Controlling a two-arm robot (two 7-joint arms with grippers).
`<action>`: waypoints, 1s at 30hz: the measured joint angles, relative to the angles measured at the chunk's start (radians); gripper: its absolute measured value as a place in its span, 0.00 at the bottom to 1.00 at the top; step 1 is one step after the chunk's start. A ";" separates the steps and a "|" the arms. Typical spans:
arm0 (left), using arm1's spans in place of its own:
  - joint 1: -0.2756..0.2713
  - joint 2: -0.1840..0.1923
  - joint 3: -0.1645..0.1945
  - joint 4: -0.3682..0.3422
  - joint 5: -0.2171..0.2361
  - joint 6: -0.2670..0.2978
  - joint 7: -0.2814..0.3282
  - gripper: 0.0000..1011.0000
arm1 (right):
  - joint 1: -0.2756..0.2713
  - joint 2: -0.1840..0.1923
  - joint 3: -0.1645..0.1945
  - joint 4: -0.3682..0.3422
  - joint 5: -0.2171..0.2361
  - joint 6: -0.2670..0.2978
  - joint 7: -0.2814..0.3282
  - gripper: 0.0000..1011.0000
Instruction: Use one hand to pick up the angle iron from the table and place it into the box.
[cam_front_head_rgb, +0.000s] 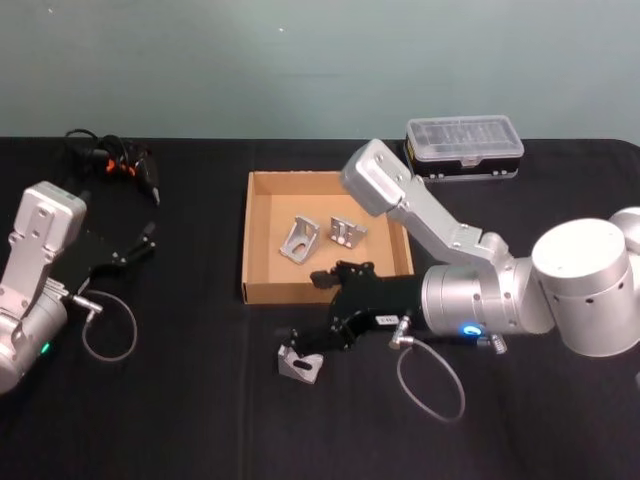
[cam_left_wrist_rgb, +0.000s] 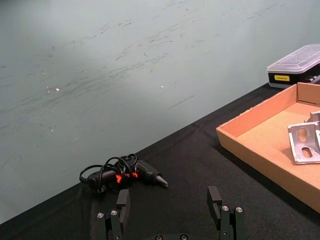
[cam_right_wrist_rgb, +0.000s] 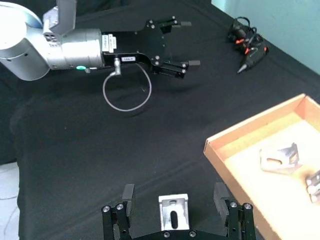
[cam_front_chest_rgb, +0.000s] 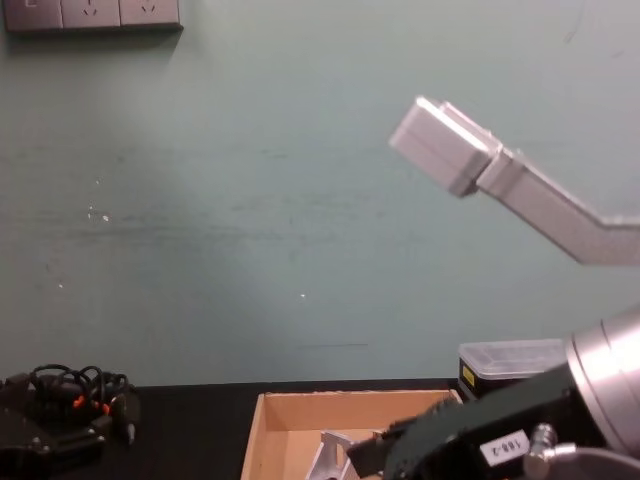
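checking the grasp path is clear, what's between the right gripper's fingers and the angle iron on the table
Nothing but bare black table: in the right wrist view the angle iron sits between the open fingers of the right gripper, touching neither.

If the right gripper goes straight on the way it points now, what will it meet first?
Most likely the small silver metal angle iron on the black table: it lies between the open fingers of the right gripper, though the gap in height is unclear.

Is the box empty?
No, an angle iron and a second one lie inside the box.
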 joint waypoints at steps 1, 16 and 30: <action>0.000 0.000 0.000 0.000 0.000 0.000 0.000 1.00 | -0.003 -0.001 0.002 0.003 0.003 0.000 -0.004 0.99; 0.000 0.000 0.000 0.000 0.000 0.000 0.000 1.00 | 0.002 -0.026 -0.028 0.122 0.017 -0.048 -0.001 0.99; 0.000 0.000 0.000 0.000 0.000 0.000 0.000 1.00 | 0.038 -0.064 -0.070 0.188 -0.003 -0.082 0.023 0.99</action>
